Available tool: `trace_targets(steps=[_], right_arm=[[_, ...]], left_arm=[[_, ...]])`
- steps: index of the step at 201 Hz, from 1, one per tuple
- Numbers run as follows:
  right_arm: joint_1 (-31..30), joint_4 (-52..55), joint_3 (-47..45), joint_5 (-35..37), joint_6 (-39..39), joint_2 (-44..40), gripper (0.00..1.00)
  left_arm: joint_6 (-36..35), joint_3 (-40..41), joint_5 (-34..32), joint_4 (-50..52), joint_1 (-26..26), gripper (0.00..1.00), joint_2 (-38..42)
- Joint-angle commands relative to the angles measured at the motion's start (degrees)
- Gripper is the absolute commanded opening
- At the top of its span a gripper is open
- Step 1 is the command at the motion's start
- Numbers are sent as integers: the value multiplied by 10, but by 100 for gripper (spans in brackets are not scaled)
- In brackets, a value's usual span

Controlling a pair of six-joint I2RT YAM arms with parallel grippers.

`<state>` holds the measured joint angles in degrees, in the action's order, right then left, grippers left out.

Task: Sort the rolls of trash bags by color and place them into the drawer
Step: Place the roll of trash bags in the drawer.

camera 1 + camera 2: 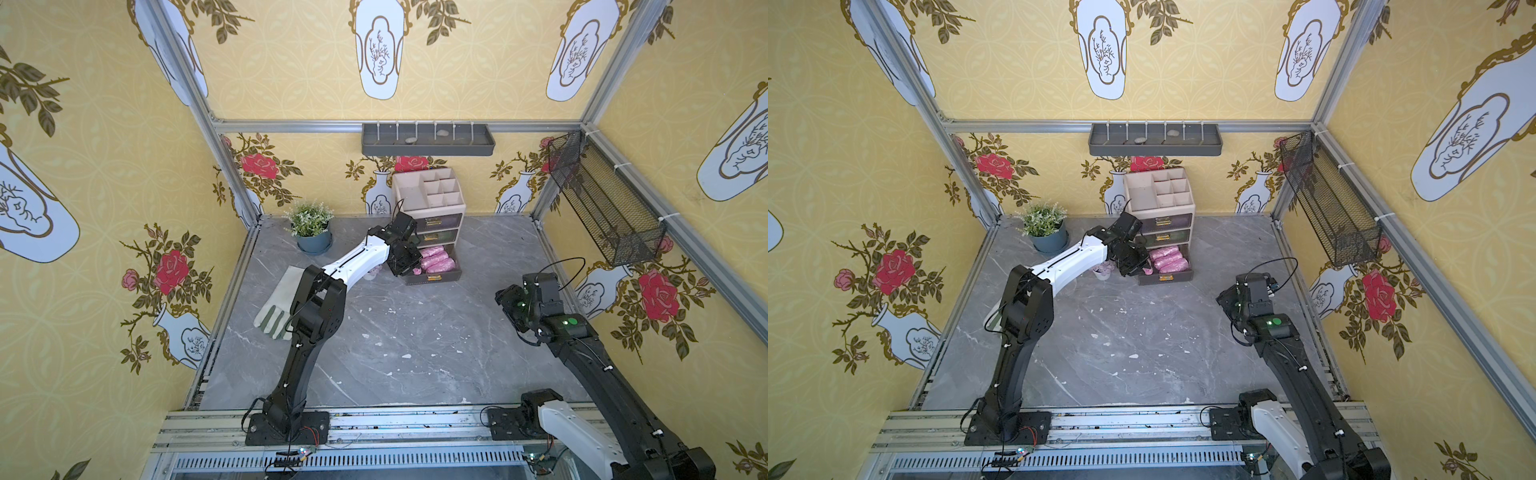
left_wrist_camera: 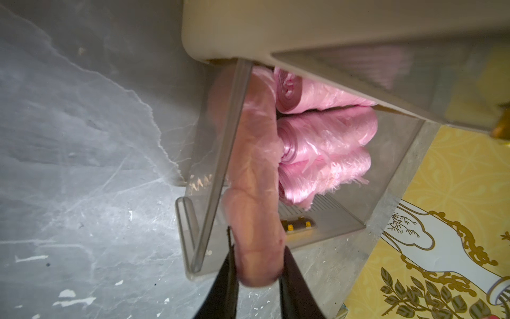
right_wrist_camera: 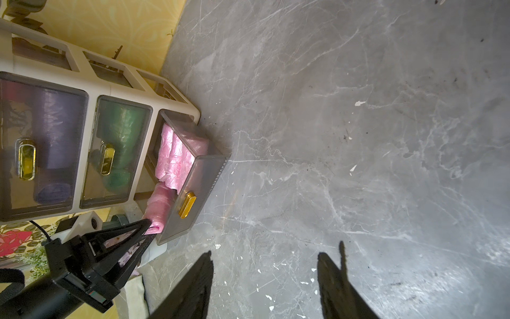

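Left wrist view: the open drawer (image 2: 331,221) holds three pink rolls (image 2: 325,138); a fourth roll (image 2: 256,165) lies along its side wall, pinched by the left gripper (image 2: 258,262). Placing looks underway; next, release and back out. Right gripper (image 3: 265,256) spread, empty.

Staged robot test cell: aluminium frame (image 1: 291,126), vase-and-rose wallpaper panels (image 1: 104,166), marble-look tabletop (image 1: 415,324), potted plant (image 1: 309,226)

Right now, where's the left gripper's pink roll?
In the left wrist view, the left gripper clamps the pink roll at the left end of the bottom drawer, crosswise beside the stored pink rolls.
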<state>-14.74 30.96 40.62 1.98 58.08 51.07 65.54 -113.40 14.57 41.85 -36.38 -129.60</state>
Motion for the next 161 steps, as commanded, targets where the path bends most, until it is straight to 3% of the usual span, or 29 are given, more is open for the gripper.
trace_targets(steps=[1,31,91,161], right_arm=[[0,-23,-1,1,-1,1,61],[0,-23,-1,2,-2,2,61],[0,-26,0,0,-1,6,61],[1,-24,2,0,0,5,61]], left_arm=[[-5,-3,-16,5,0,19,-14],[-11,-8,-23,8,-3,19,-23],[-15,-15,-25,16,-4,32,-22],[-22,-16,-25,20,-4,37,-6]])
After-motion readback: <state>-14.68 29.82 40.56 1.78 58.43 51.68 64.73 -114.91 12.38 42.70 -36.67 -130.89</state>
